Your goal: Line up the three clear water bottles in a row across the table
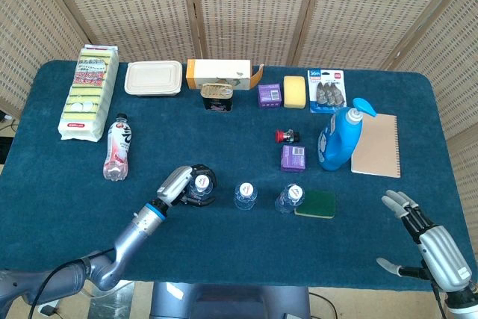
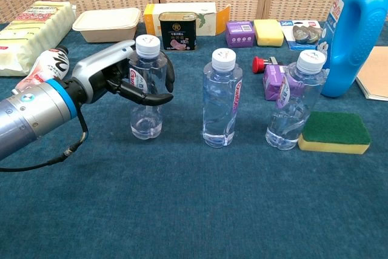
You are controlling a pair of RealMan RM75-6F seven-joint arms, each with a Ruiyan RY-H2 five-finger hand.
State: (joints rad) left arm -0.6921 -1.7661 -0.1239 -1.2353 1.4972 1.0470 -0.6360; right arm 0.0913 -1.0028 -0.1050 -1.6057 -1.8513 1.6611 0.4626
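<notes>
Three clear water bottles with white caps are upright near the table's front. My left hand (image 2: pixel 124 77) (image 1: pixel 181 183) grips the leftmost bottle (image 2: pixel 147 89) (image 1: pixel 202 184) around its upper body; its base is slightly off the cloth. The middle bottle (image 2: pixel 222 100) (image 1: pixel 246 195) and the right bottle (image 2: pixel 297 101) (image 1: pixel 290 197) stand free, roughly in line with it. The right bottle stands against a green and yellow sponge (image 2: pixel 336 131) (image 1: pixel 315 204). At the front right corner my right hand (image 1: pixel 426 238) hovers with its fingers spread, holding nothing.
A pink-labelled drink bottle (image 1: pixel 117 147) lies at the left. Along the back stand a sponge pack (image 1: pixel 89 91), lidded box (image 1: pixel 153 78), carton (image 1: pixel 219 74) and tin (image 1: pixel 216 97). A blue detergent bottle (image 1: pixel 341 137), notebook (image 1: pixel 376 145) and purple boxes (image 1: pixel 293 158) sit right of centre.
</notes>
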